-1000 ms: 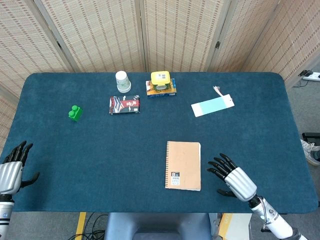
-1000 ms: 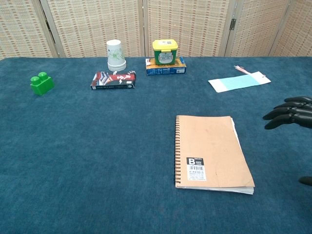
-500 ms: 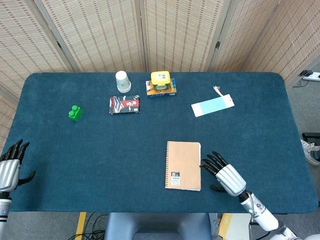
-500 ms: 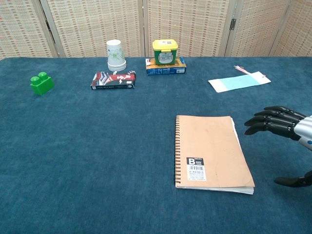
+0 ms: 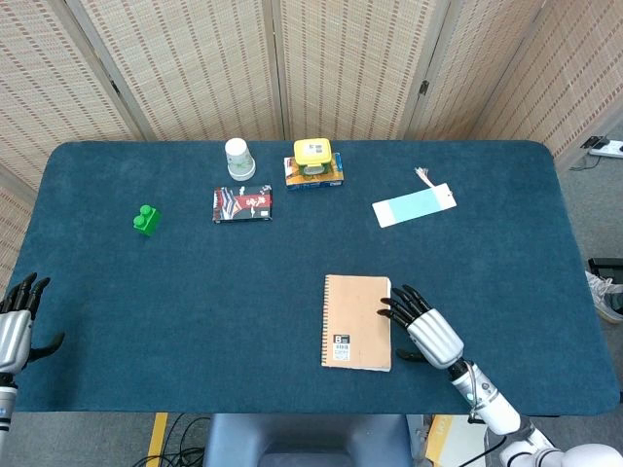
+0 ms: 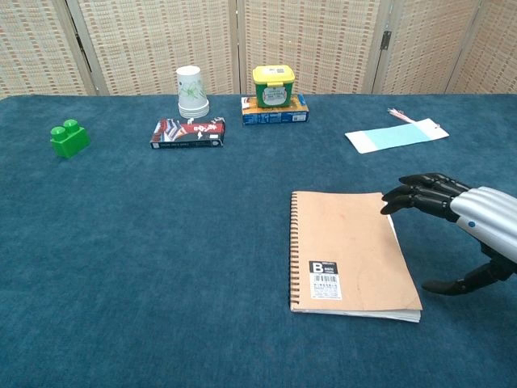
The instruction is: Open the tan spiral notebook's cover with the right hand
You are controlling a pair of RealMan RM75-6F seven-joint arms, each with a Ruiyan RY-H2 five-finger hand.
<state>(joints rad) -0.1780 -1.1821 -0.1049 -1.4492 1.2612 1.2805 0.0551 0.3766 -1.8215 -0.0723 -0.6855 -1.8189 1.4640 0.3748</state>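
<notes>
The tan spiral notebook (image 5: 356, 320) (image 6: 350, 251) lies shut and flat on the blue table, its spiral along the left side. My right hand (image 5: 421, 325) (image 6: 460, 221) is just right of it, fingers spread and stretched toward the free right edge of the cover, thumb lower down. The fingertips (image 6: 393, 198) reach the notebook's upper right edge; I cannot tell if they touch it. It holds nothing. My left hand (image 5: 14, 318) sits at the table's near left edge, fingers apart and empty.
At the back stand a white paper cup (image 5: 238, 158), a yellow-lidded green tub on a blue box (image 5: 313, 161), and a dark red packet (image 5: 242, 204). A green block (image 5: 146, 220) is left, a light blue bookmark (image 5: 413, 206) right.
My right hand has moved left toward the notebook, from a clear gap to its right edge. My left hand has drifted slightly left, toward the table's left edge.
</notes>
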